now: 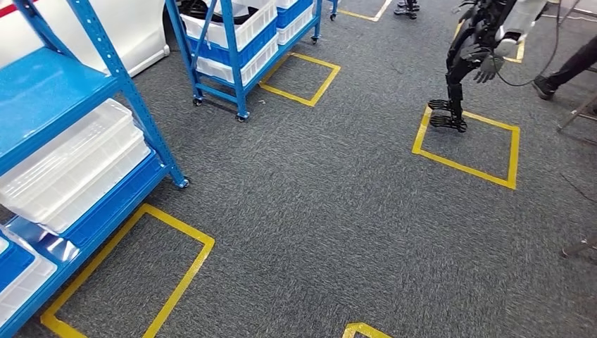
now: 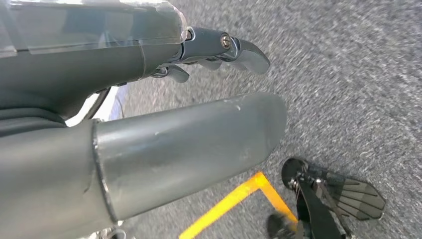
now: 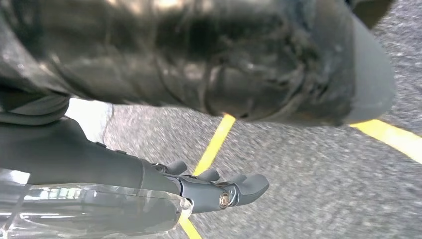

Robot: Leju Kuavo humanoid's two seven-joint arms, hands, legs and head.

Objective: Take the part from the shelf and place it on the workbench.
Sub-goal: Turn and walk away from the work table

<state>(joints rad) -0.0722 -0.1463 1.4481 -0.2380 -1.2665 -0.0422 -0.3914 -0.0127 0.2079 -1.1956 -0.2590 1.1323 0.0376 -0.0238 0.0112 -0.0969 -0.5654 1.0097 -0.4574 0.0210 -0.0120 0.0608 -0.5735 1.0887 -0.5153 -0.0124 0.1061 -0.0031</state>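
A blue shelf (image 1: 130, 91) stands close on the left, with clear white bins (image 1: 70, 162) on its lower level. A second blue rack (image 1: 232, 53) on wheels stands farther back, holding white crates; something dark (image 1: 205, 8) lies in its top crate, too small to make out. My left hand (image 2: 194, 139) hangs over the grey carpet with thumb and fingers (image 2: 234, 47) stretched out and nothing between them. My right hand (image 3: 199, 191) also hangs over the carpet, its fingers (image 3: 244, 186) straight and holding nothing.
Yellow tape squares (image 1: 468, 144) mark the grey carpet, one before the near shelf (image 1: 130, 274) and one by the far rack (image 1: 299, 70). Another dark robot (image 1: 472, 53) stands at the back right. A person's leg (image 1: 570, 67) reaches in at the right edge.
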